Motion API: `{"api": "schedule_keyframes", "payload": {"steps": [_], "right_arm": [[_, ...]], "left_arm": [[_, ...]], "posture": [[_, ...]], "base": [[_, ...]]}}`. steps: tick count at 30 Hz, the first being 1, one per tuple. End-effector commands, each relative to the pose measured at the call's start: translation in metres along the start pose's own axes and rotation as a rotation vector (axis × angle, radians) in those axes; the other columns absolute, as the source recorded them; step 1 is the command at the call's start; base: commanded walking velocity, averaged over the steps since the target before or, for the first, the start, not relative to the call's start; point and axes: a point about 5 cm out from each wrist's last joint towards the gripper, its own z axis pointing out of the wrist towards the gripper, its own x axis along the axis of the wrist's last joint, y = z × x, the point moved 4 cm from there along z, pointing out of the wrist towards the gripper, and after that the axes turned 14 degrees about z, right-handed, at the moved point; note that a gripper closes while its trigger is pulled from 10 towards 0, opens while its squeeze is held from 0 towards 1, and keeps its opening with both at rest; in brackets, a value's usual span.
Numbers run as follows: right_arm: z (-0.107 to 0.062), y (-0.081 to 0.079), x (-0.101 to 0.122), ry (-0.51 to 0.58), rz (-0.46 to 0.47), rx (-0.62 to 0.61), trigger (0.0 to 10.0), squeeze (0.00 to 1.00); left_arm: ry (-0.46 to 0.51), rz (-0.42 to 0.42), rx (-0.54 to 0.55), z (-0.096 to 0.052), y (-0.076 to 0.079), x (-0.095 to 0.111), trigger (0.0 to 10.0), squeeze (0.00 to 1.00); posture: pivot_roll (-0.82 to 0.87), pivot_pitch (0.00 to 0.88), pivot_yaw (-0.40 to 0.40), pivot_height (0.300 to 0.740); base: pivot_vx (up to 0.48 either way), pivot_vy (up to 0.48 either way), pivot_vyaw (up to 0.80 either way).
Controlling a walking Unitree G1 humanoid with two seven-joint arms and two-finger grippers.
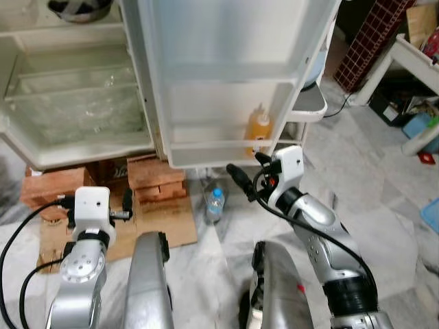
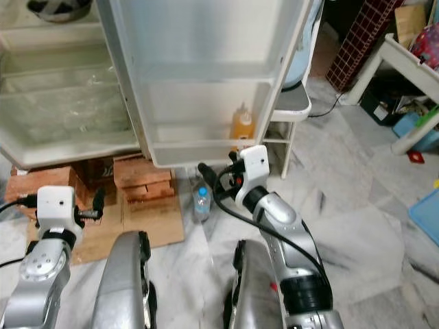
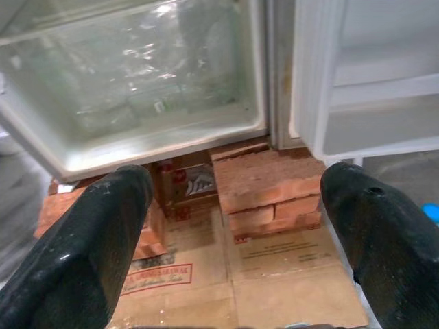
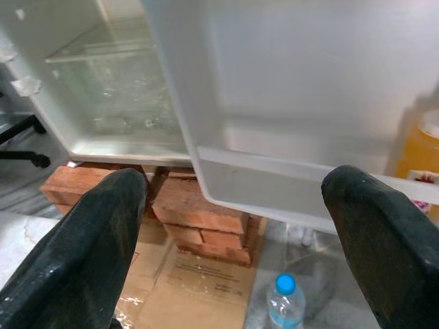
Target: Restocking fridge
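Marble floor below the open white fridge door (image 1: 226, 89): right gripper (image 4: 233, 226), fingers spread and empty, above a blue-capped clear water bottle (image 4: 285, 301); orange sauce bottle (image 1: 258, 127) half hidden by the door shelf; left gripper (image 3: 233, 226) open, empty.

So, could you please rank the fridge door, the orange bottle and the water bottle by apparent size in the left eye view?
1. Fridge door, by far the largest.
2. Orange bottle on the door shelf.
3. Water bottle on the floor; it looks slightly smaller, but it stands at a different distance, so that ranking is unsure.

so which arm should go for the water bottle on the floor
Probably the right. The right gripper, open and empty, hovers beside the water bottle under the fridge door. The left gripper, also open, sits further off over the cardboard.
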Motion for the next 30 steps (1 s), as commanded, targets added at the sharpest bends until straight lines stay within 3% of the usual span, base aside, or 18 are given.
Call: {"api": "schedule_keyframes", "payload": {"steps": [1, 16, 30], "right_arm": [[-0.001, -0.001, -0.001, -0.002, -0.011, 0.013, 10.0, 0.00], [0.001, -0.005, 0.001, 0.008, -0.030, 0.042, 10.0, 0.00], [0.010, -0.010, 0.008, 0.052, -0.040, 0.053, 10.0, 0.00]], "left_arm": [[-0.010, 0.010, 0.000, -0.001, 0.001, -0.002, 10.0, 0.00], [-0.030, 0.014, 0.030, 0.004, -0.002, -0.005, 10.0, 0.00], [-0.058, -0.021, 0.054, 0.005, -0.008, -0.011, 10.0, 0.00]], "posture": [[0.06, 0.137, -0.060, 0.547], [0.05, 0.134, -0.062, 0.482], [0.05, 0.145, -0.056, 0.447]], "base": [[0.000, 0.000, 0.00], [0.000, 0.000, 0.00], [0.000, 0.000, 0.00]]}}
